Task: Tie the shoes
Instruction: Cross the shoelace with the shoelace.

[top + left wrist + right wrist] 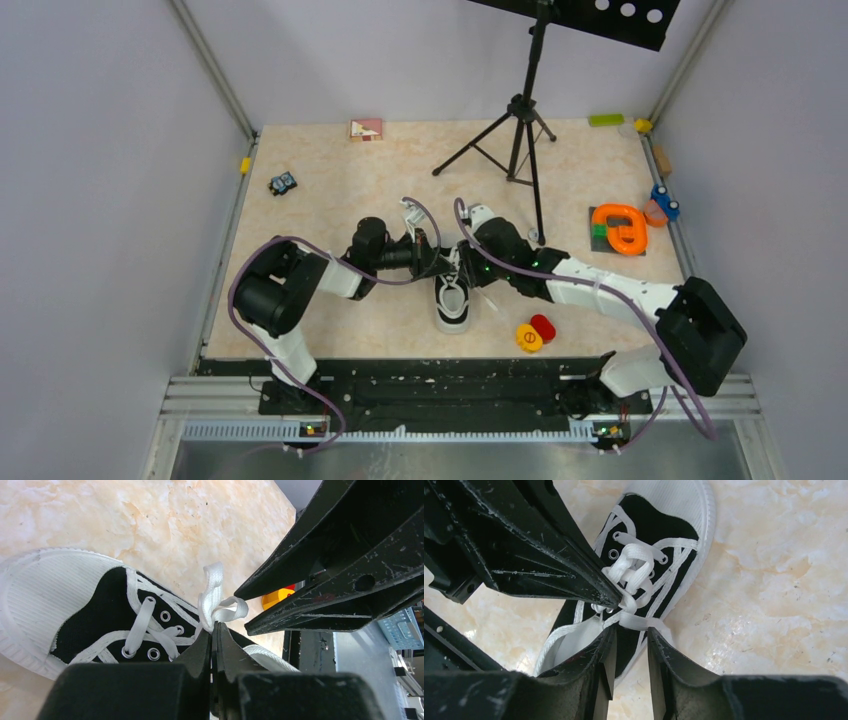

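Observation:
The shoe (452, 302), a small black sneaker with white toe cap and white sole rim, lies mid-table with its toe toward the back. My left gripper (214, 625) is shut on a loop of white lace (212, 597) just above the eyelets. In the right wrist view my right gripper (631, 630) stands open over the shoe's (659, 525) tongue. A flat strip of lace (639, 621) runs across in front of its parted tips. The left gripper's fingers (549, 565) reach in from the left to the lace knot. Both grippers meet over the shoe's upper (450, 258).
A black tripod (520, 120) stands behind the arms. An orange ring toy (620, 228) lies at the right, and yellow and red discs (535, 333) sit right of the shoe. A toy car (283, 183) and a small block (366, 129) lie at the back left.

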You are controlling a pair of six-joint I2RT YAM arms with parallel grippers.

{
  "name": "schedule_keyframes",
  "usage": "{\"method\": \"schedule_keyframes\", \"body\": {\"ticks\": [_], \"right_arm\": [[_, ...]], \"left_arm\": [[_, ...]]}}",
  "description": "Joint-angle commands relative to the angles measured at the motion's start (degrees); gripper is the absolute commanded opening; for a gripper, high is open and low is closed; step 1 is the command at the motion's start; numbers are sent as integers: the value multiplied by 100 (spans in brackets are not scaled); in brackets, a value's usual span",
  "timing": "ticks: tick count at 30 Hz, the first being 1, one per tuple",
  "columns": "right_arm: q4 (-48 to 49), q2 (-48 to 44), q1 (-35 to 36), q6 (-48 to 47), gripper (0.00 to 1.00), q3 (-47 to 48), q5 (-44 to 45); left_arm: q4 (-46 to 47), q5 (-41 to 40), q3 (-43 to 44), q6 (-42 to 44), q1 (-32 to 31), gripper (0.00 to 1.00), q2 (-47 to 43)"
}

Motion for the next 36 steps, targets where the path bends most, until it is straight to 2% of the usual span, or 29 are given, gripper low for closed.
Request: {"method": "schedule_keyframes", "body": {"ticks": [1,6,15,30,36], "right_arm": [[65,-259,81,103,33,-50,-164],[91,-158,76,363,33,5,342],[183,59,75,602,32,79,710],[745,345,69,815,33,99,675],[477,10,-59,829,36,80,462]], "left_arm": [[198,114,85,-2,-20,0,-200],[162,119,89,7,-18,0,-231],[120,129,116,34,-21,0,-240],[117,148,99,16,-21,0,-264],[118,175,108,19,-20,0,-268]]}}
